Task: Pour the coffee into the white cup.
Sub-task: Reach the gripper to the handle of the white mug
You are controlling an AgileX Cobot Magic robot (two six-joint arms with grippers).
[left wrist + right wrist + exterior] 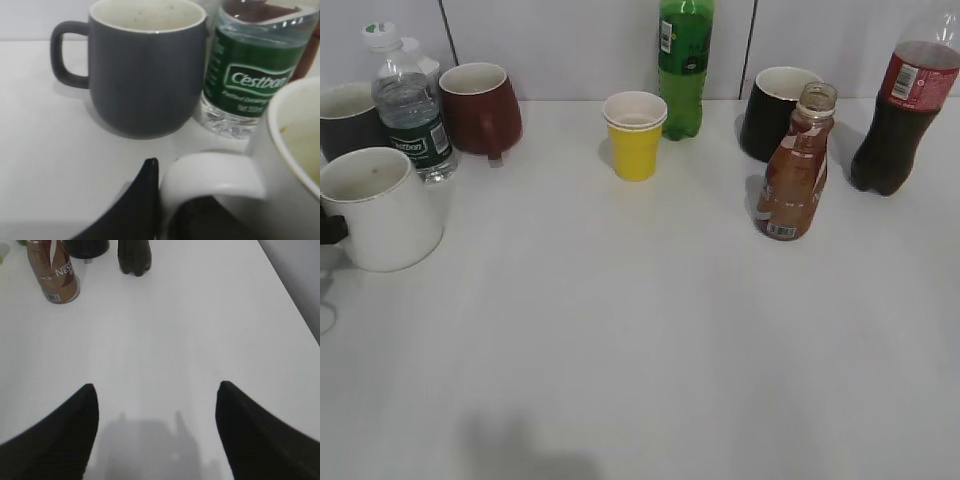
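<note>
The coffee bottle (796, 165), curvy, brown, with an orange-brown and white label and no cap, stands upright at the right of the table. It also shows at the top left of the right wrist view (52, 272). The white cup (380, 208) stands at the far left. In the left wrist view its handle (212, 175) sits between my left gripper's (172, 200) black fingers, which are shut on it. A bit of that gripper (330, 228) shows at the cup's left. My right gripper (156, 390) is open and empty over bare table, well in front of the coffee bottle.
A grey mug (345, 118), water bottle (412, 105) and dark red mug (480, 108) stand behind the white cup. A yellow paper cup (635, 135) and green soda bottle (683, 65) stand at the back middle. A black mug (775, 110) and cola bottle (905, 105) flank the coffee.
</note>
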